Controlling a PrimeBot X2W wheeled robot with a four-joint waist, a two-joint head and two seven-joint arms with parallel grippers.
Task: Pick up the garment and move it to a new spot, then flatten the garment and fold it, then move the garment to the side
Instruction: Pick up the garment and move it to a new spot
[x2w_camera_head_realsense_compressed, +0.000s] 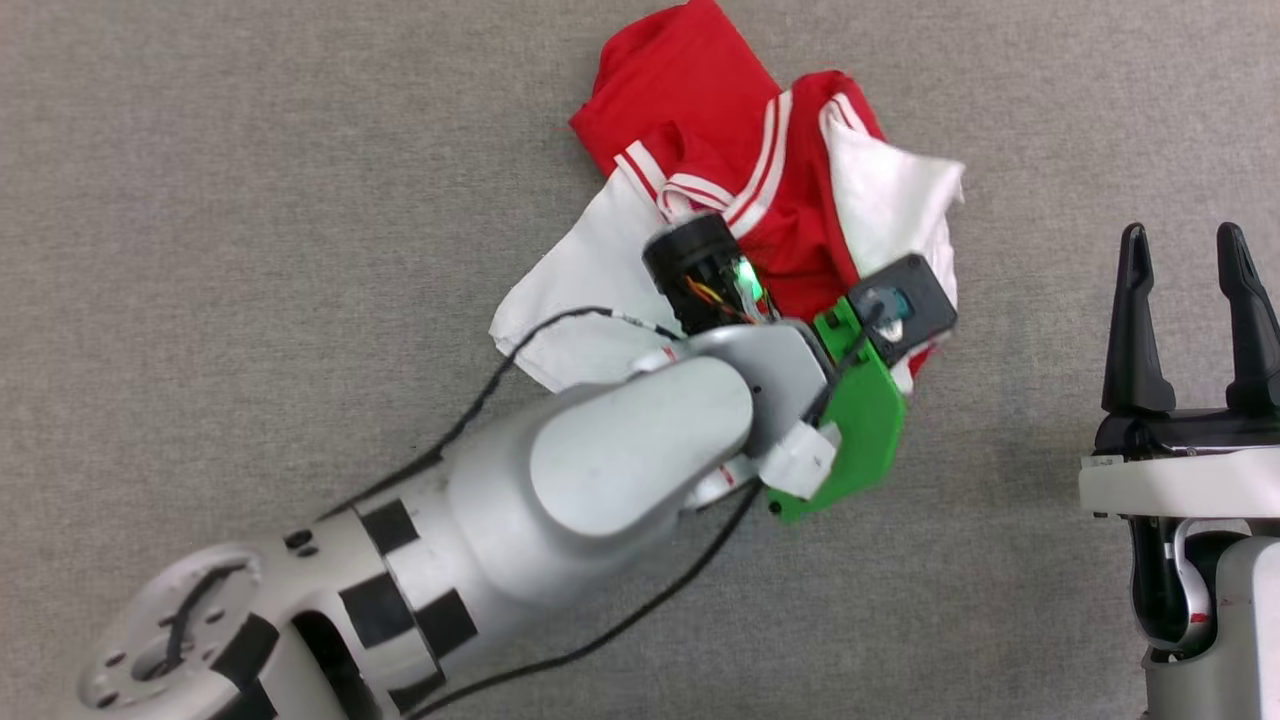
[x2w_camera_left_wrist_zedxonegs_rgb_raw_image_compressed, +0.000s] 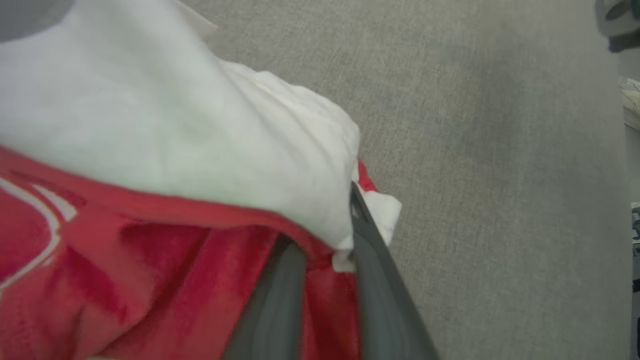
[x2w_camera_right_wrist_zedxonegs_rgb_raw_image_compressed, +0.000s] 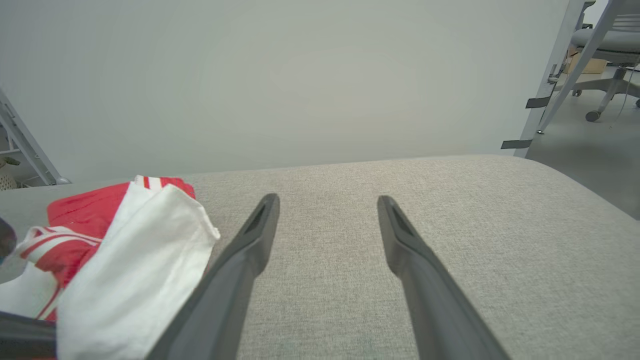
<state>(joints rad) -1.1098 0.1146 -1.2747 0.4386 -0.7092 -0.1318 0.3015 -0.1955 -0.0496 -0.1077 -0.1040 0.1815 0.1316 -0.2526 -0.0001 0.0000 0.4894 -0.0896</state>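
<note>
Left gripper (x2w_camera_left_wrist_zedxonegs_rgb_raw_image_compressed: 322, 240): narrow, 2 fingers sunk into the near edge of the garment (x2w_camera_head_realsense_compressed: 760, 190), red cloth pinched between them. Right gripper (x2w_camera_head_realsense_compressed: 1182, 240): wide, empty, with the garment well apart to its left, so I judge the left arm is the 1 to carry. Garment: crumpled heap on the grey surface (x2w_camera_head_realsense_compressed: 300, 200), no clear long axis.

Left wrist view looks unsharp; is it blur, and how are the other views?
Left wrist view: the red and white jersey T-shirt is blurred, close to the lens; head view: sharp, even light, faint shadows; right wrist view: sharp, no glare.
</note>
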